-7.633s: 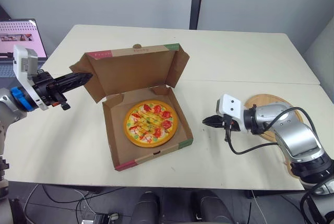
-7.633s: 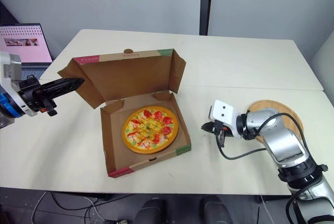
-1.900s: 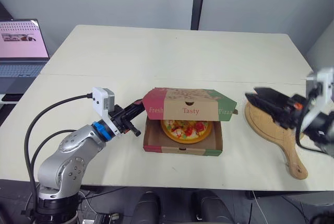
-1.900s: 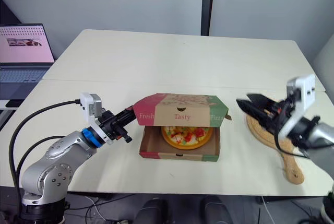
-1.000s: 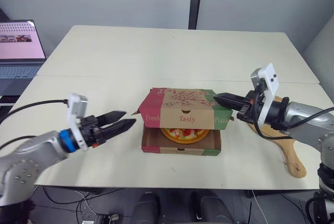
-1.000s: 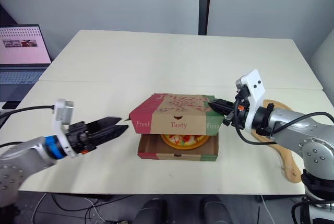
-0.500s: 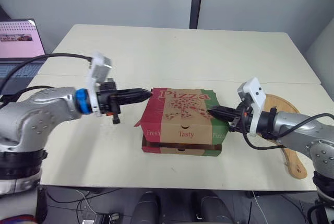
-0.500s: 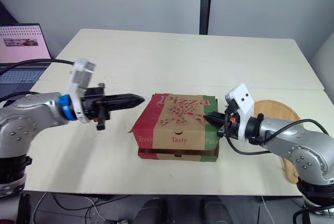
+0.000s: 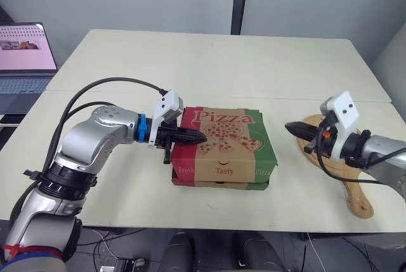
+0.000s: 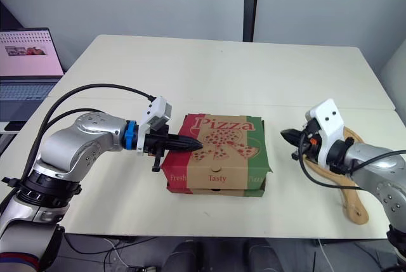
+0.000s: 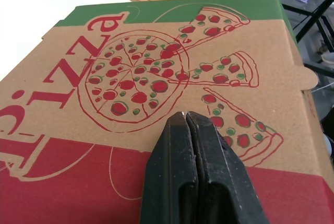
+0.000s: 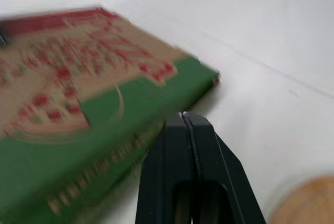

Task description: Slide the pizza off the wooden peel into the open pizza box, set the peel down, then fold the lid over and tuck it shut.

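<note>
Here, wooden peel [image 9: 352, 189] lengthwise near-to-far, handle end nearest.

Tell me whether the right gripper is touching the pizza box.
Apart. In the left eye view, the right gripper hangs beside the pizza box, with a strip of bare table between its fingertips and the box's right edge.
</note>
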